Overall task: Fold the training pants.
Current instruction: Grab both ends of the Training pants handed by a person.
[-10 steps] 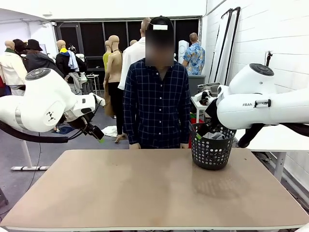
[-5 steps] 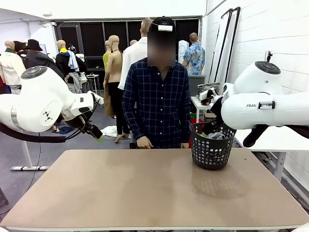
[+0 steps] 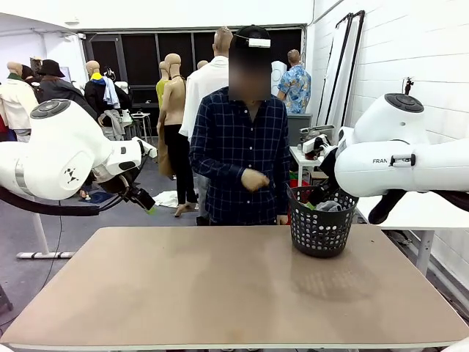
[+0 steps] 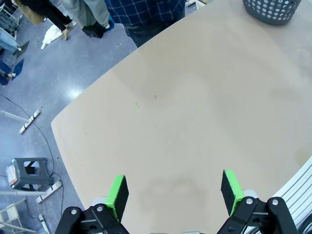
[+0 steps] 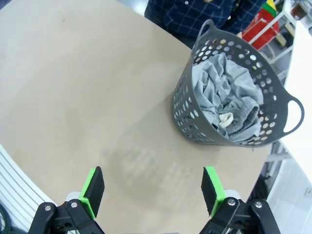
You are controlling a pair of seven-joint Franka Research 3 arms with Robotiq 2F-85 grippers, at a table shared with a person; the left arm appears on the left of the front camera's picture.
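The training pants [image 5: 225, 95] lie bunched up, light grey, inside a dark perforated basket [image 5: 193, 130] at the table's far right; a bit of grey cloth [image 3: 329, 206] shows over the basket [image 3: 319, 231] rim in the front view. My right gripper [image 5: 153, 187] hangs open above the bare tabletop, short of the basket, with nothing between its green pads. My left gripper [image 4: 173, 191] is open too, high over the table's left part; from the front it [image 3: 145, 202] hangs off the far left edge.
A person in a dark checked shirt [image 3: 238, 158] stands at the far edge, one hand [image 3: 254, 180] raised at chest height near the basket. The tan table [image 3: 220, 293] spreads wide in front. A stool [image 4: 27, 173] stands on the floor beside the table.
The person has lifted a hand from the table's edge up to chest height and shifted slightly right. Both arms have barely moved.
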